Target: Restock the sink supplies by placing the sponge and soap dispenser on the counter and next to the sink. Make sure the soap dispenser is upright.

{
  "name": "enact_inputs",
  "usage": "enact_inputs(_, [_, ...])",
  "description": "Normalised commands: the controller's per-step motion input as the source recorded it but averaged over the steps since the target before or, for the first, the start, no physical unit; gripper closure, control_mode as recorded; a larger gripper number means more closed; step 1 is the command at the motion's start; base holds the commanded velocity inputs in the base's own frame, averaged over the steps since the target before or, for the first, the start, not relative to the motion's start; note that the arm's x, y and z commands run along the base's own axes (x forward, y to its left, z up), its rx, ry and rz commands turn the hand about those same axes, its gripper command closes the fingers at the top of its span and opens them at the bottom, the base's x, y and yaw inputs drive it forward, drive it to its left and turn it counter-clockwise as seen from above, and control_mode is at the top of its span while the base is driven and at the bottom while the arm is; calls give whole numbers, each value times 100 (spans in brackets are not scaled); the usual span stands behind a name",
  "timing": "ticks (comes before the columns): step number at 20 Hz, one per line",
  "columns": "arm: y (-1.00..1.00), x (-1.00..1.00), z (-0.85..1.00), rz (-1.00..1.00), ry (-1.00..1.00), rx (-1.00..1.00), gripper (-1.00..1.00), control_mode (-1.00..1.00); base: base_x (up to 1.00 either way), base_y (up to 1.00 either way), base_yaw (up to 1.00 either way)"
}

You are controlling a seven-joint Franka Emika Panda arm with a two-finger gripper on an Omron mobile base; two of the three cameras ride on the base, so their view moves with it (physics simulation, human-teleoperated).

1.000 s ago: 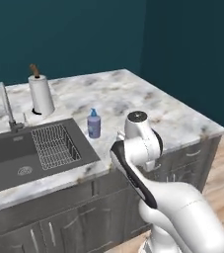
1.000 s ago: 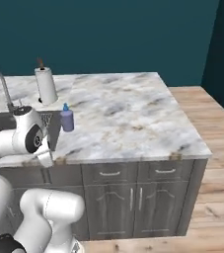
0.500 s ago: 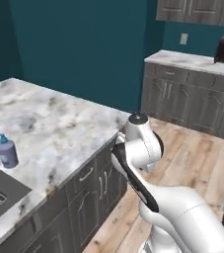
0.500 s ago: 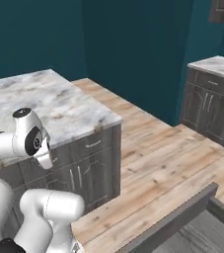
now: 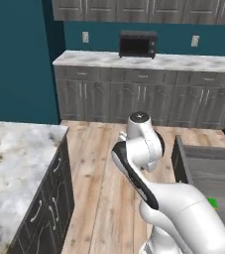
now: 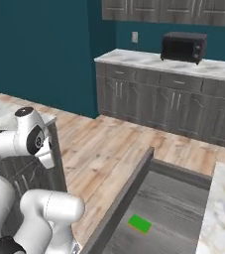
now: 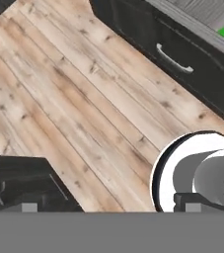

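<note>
Swinging with the base, both base cameras are now facing a wood-plank floor [image 5: 99, 163] instead of the sink. Marble bench [image 5: 10, 168] is sitting at the left. An open drawer [image 6: 173, 208] is holding the green sponge [image 6: 140, 223]. A black microwave [image 6: 184, 46] is resting on the far bench [image 6: 148, 59]. The end effector is spread.

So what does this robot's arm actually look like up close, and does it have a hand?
The arm is made of smooth, rounded glossy white shells with dark bands and discs at the joints, and no cables show. One long dark stripe runs down a link. The pincer's two small dark grey square tips poke up in the hand view.
</note>
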Motion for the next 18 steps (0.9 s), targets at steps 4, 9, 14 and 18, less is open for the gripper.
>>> enact_inputs(4, [0, 0, 0, 0, 0, 0, -100, 100, -60, 2, -56])
enact_inputs(9, [0, 0, 0, 0, 0, 0, -100, 100, -41, 0, -55])
enact_inputs(14, [0, 0, 0, 0, 0, 0, -100, 100, -45, -14, -36])
enact_inputs(18, [0, 0, 0, 0, 0, 0, -100, 100, -25, -7, -27])
